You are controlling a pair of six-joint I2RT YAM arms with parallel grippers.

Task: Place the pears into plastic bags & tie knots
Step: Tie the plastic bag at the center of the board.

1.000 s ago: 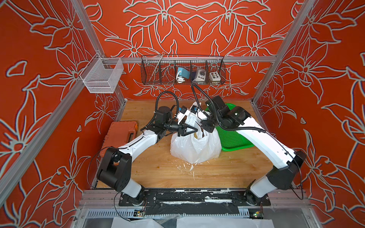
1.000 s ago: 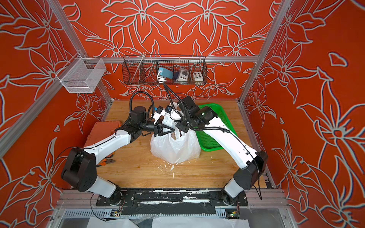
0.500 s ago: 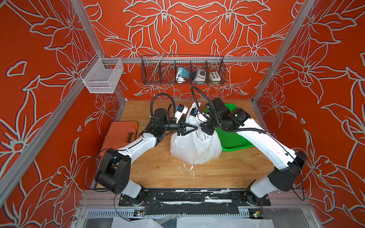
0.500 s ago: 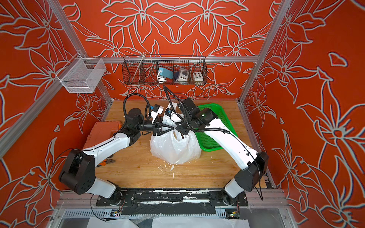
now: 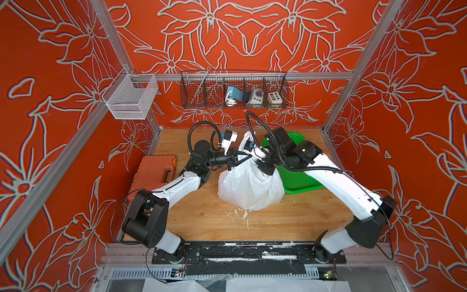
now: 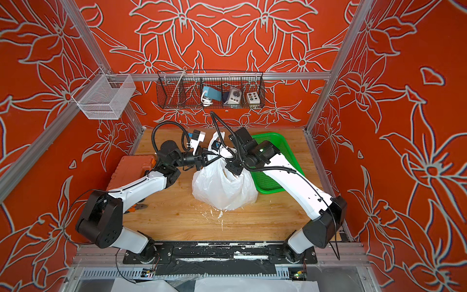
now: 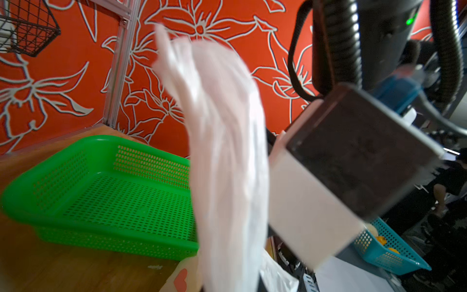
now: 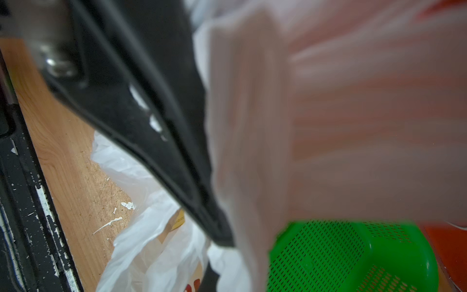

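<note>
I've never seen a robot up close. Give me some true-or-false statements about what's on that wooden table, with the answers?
The white plastic bag rests on the wooden table. True.
The green basket is piled full. False: the part that shows is empty.
The left hand and the right hand are both at the bag's top. True.
The orange case lies open. False: it is shut.

Both top views look steeply down from high at the front edge, well back, sharing nearly the whole table [image 5: 202, 217]. Each wrist view sits tight against the bag [image 7: 227, 151], blurred, apparently facing the green basket [image 7: 101, 189], which both show
</note>
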